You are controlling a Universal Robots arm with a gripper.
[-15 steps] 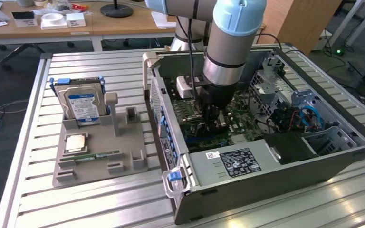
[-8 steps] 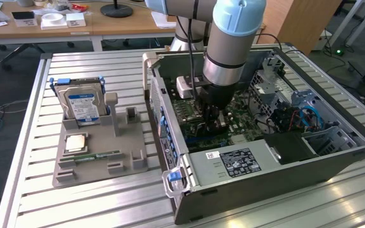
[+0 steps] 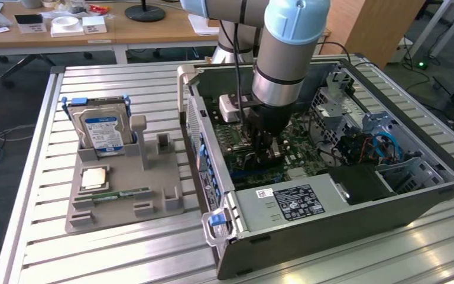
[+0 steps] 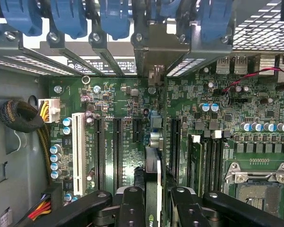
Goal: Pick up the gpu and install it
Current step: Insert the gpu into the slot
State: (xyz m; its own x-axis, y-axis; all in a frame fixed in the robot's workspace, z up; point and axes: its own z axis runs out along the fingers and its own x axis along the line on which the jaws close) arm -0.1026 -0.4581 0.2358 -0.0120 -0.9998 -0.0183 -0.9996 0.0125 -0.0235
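The black two-fingered gripper point(image 4: 154, 198) is clamped on the thin dark gpu card point(image 4: 153, 175), held edge-on between its fingers, long axis running straight ahead along the green motherboard's point(image 4: 217, 132) black expansion slots point(image 4: 117, 151) directly beneath.

My arm point(image 3: 278, 53): thick grey-silver tube, pale blue cap at the upper joint, thin black band round the lower sleeve. A black cable runs down my side to a small whitish box at the wrist. Below that, black housing. My gripper point(image 4: 154, 208): matte black linkage bars and fingers, round screw heads showing at the pivots.
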